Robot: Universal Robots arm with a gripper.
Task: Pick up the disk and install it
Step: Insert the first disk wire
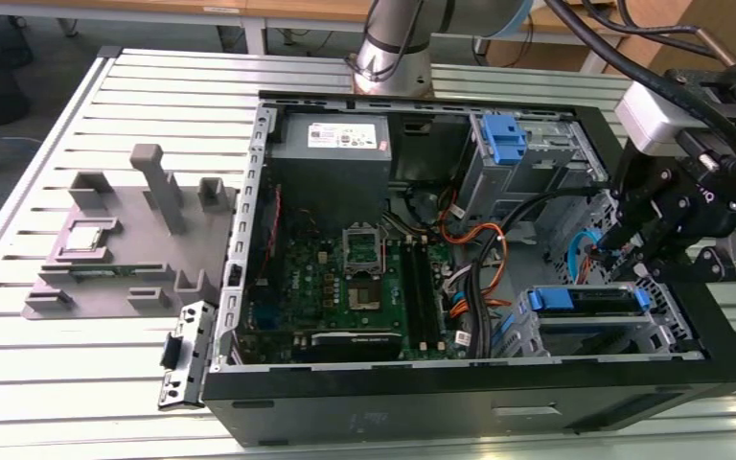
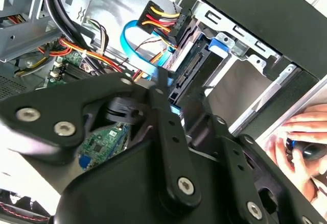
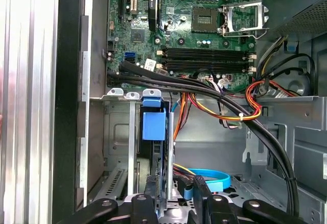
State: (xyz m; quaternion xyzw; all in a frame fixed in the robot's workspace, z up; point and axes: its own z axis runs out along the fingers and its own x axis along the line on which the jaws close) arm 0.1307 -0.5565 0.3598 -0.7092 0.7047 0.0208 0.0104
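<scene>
I have the black end effector (image 1: 655, 251) hanging over the open black computer case (image 1: 471, 402) on the slatted metal tabletop (image 1: 35, 364), at the exterior view's right, just above the drive cage. Its fingers stand partly open, but I cannot tell whether they grip anything. The disk (image 1: 582, 299), a flat silver drive with blue plastic rails, sits in the metal bay (image 1: 659, 331) just below; in the first wrist view its blue tab (image 3: 154, 124) stands edge-on in the cage.
</scene>
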